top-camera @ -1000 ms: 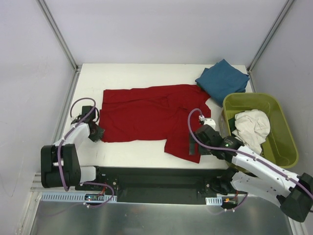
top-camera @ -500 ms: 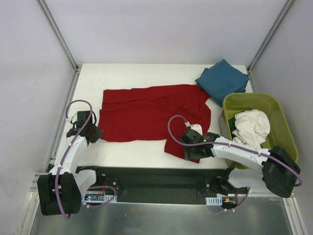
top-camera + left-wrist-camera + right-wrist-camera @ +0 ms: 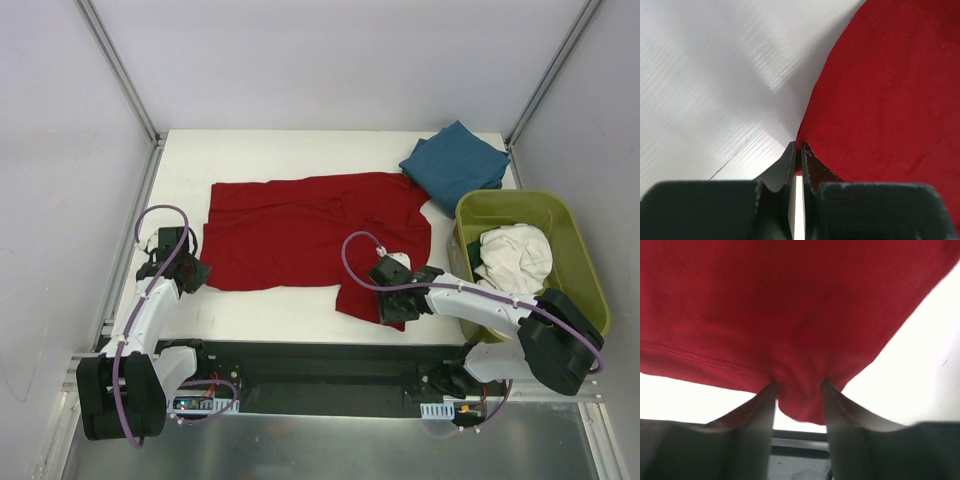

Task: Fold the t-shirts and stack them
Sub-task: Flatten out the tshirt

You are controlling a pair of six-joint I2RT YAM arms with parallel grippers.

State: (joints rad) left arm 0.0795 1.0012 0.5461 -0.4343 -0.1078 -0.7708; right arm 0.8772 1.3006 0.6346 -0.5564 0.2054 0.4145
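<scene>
The deep red t-shirt lies spread flat on the white table. My left gripper is at the shirt's near left corner. In the left wrist view the left gripper is shut, with the edge of the red t-shirt pinched at the tips. My right gripper is at the near right hem. In its wrist view the right gripper has jaws partly apart, with a fold of the red t-shirt bunched between them. A folded teal-blue t-shirt lies at the back right. The white t-shirt lies crumpled in the tub.
An olive-green tub stands at the right edge of the table, close to my right arm. Metal frame posts rise at the back corners. The black base rail runs along the near edge, just below the shirt's hem.
My right gripper came down onto the near hem and its jaws narrowed around a fold of red cloth. The left gripper rose a little, staying at the shirt's corner.
</scene>
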